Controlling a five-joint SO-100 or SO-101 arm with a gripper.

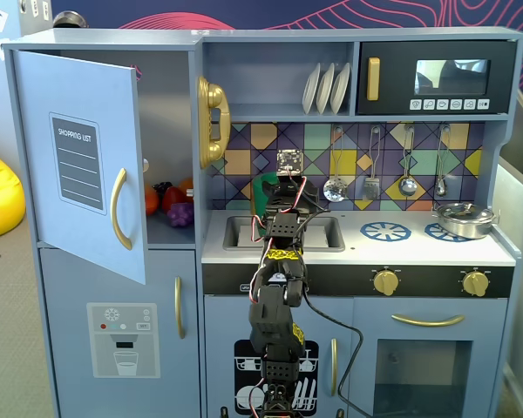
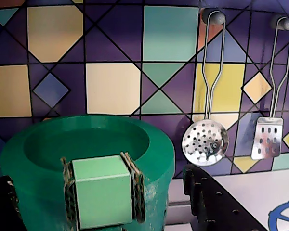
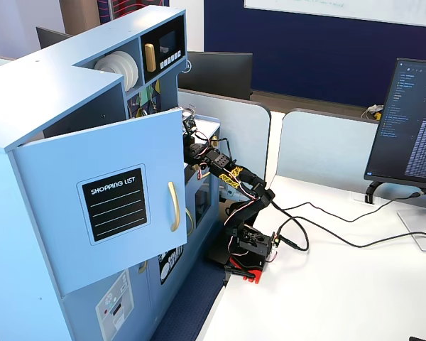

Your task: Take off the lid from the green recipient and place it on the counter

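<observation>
Now tool (image 2: 102,195) jaws open around lid (image 2: 86,144) knob, lid atop green recipient (image 2: 154,192).

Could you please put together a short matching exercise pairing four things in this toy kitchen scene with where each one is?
Things:
1. lid
2. steel pan
3. slotted spoon
4. white plates

Places:
A. hanging on the tiled back wall
B. standing on the upper shelf
C. on the green recipient, its knob between the open gripper jaws
D. resting on the right burner ring

Pairs: 1-C, 2-D, 3-A, 4-B
</observation>
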